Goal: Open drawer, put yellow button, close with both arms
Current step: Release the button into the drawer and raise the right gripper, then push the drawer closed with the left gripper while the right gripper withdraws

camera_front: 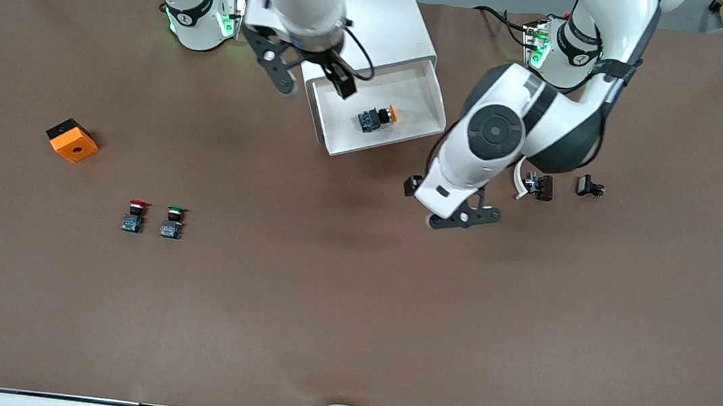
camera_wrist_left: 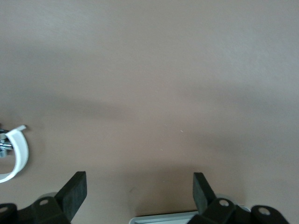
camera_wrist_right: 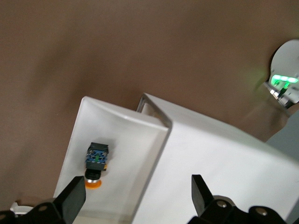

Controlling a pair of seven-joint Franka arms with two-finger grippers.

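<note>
Hidden or cut off: the cabinet (camera_front: 389,15) is partly covered by the right arm, so only its top and the pulled-out drawer (camera_front: 341,143) show in the front view; the lower drawers cannot be seen. The left wrist view shows mostly bare table (camera_wrist_left: 149,70), with a white strip at the frame's edge between the fingers that cannot be identified.
Hard to make out: two small dark parts (camera_front: 538,186) and (camera_front: 589,186) lie on the table near the left arm; what they are cannot be told. A curved white clip (camera_wrist_left: 17,151) sits at the edge of the left wrist view.
Right arm: reaches from its base over the cabinet, wrist tipped downward.
Right gripper (camera_front: 313,78): up in the air over the open drawer's edge toward the right arm's end; fingers spread wide, holding nothing.
Left arm: bent at the elbow, forearm angled down toward the table.
Left gripper (camera_front: 465,218): over bare table, beside the drawer's corner toward the left arm's end; fingers (camera_wrist_left: 74,193) wide apart, nothing between them.
Drawer: pulled out toward the front camera.
Yellow button (camera_front: 376,118): lying on its side in the drawer, clear of both grippers.
Others: a red button (camera_front: 135,215) and a green button (camera_front: 172,221) stand side by side on the table; an orange block (camera_front: 72,140) lies farther from the camera than they are.
</note>
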